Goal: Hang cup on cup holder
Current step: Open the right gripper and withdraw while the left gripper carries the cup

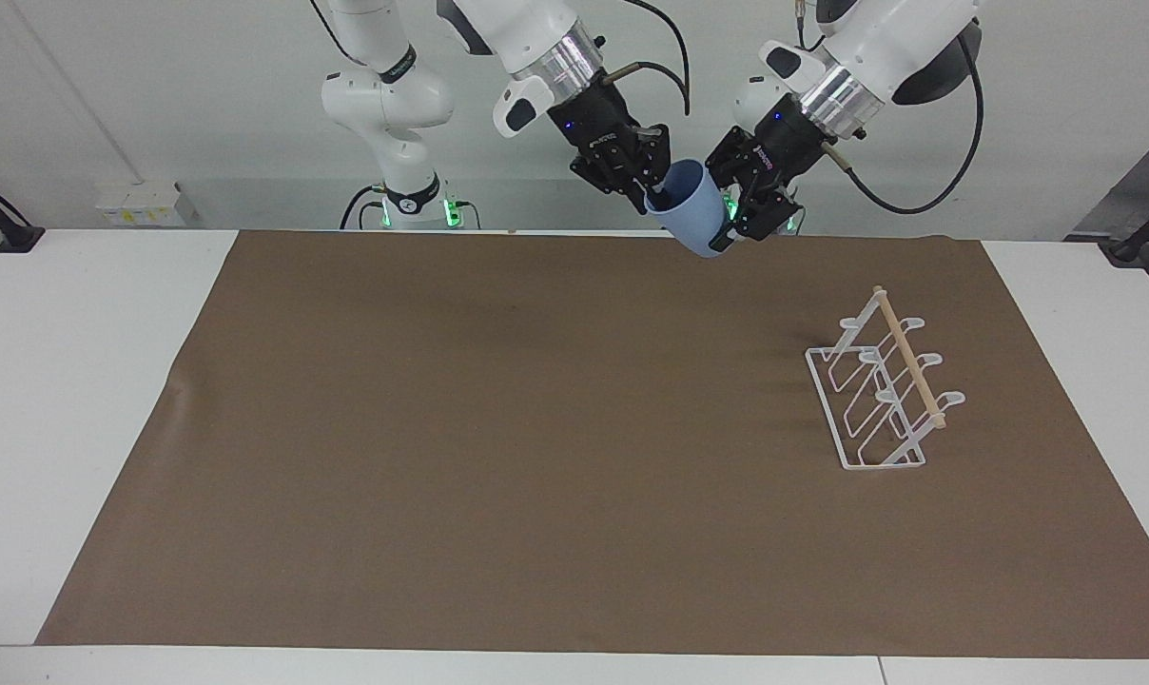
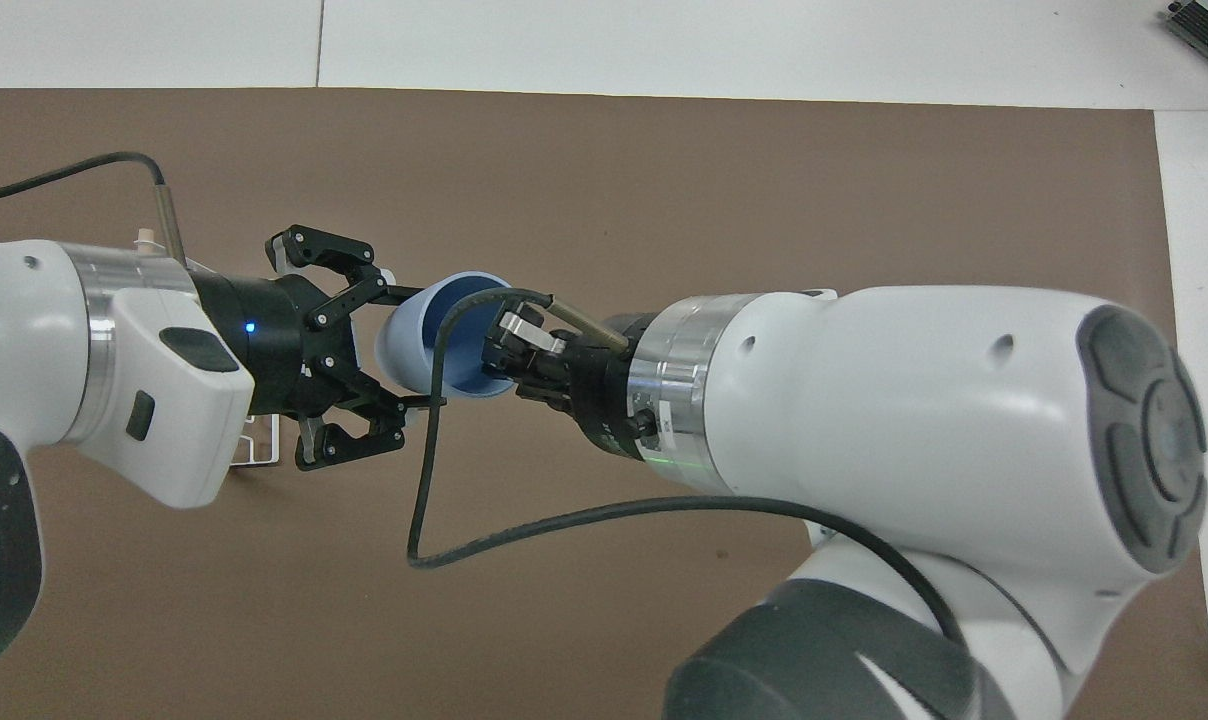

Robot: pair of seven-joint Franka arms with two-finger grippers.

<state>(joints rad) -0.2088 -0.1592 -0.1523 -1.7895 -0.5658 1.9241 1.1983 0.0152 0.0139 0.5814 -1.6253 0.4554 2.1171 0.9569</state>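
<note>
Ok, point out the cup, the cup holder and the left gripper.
cup (image 1: 691,215): facing view, on its blue outer wall.
cup holder (image 1: 905,360): facing view, on its wooden dowel.
left gripper (image 1: 738,217): facing view, midway between its fingertips.

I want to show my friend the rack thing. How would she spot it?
Look at the big brown mat covering the table, then toward the left arm's end of it. The cup holder stands there alone: a slanted white wire frame with looped prongs and a pale wooden stick along its top, while the blue cup is up between the arms.
</note>
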